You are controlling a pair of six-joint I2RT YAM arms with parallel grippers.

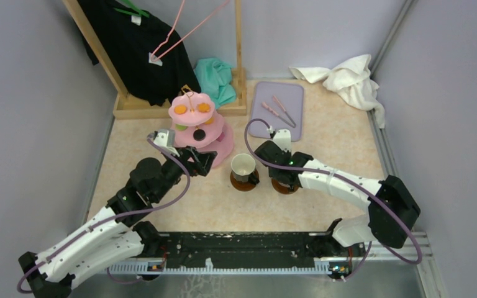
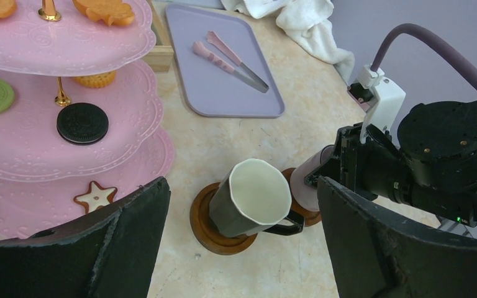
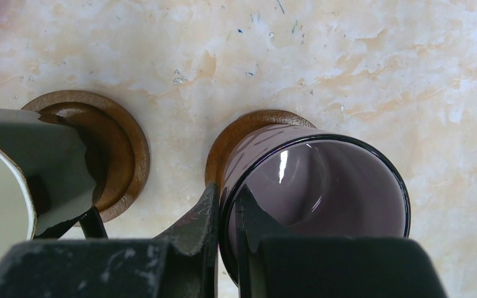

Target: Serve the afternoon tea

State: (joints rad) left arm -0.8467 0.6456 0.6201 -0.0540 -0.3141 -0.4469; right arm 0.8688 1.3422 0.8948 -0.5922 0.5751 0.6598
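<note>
The right gripper [image 3: 227, 248] pinches the rim of the mauve mug [image 3: 323, 180], which stands on a saucer [image 3: 248, 124]. The cream mug [image 2: 251, 198] sits on the other saucer [image 2: 202, 230] just beside it. The left gripper [image 1: 204, 162] has its fingers wide apart, near the pink stand [image 2: 25, 149].

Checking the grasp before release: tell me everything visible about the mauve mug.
Mauve mug: glossy, ceramic-looking, round, dark rim, empty inside; no handle in view. It stands mouth-up on a brown saucer. The right gripper is shut on its rim, one finger inside, one outside. The cream mug stands beside it, apart.
</note>
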